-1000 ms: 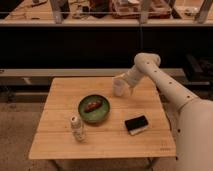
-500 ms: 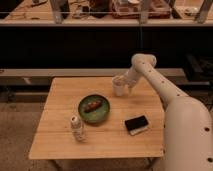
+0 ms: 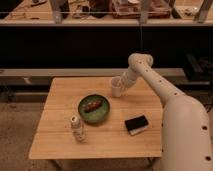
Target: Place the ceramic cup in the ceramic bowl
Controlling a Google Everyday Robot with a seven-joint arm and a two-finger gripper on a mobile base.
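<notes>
The ceramic cup (image 3: 116,89), small, whitish and without a handle, stands upright near the back edge of the wooden table (image 3: 60,145), right of its middle. My gripper (image 3: 121,82) comes in from the right on the white arm and is right at the cup's upper right side, touching or nearly touching it. The dark-green ceramic bowl (image 3: 100,116) sits on the table to the front left of the cup, with a reddish-brown item (image 3: 92,105) inside.
A small white bottle (image 3: 77,128) with a label and cap stands front left of the bowl. A black block with a pale edge (image 3: 136,124) lies front right of the bowl. My white arm (image 3: 175,115) covers the table's right side. Dark shelving stands behind the table.
The arm has barely changed its pose and the gripper has come down a little. The gripper has closed in on the cup; the cup has shifted slightly left, if at all.
</notes>
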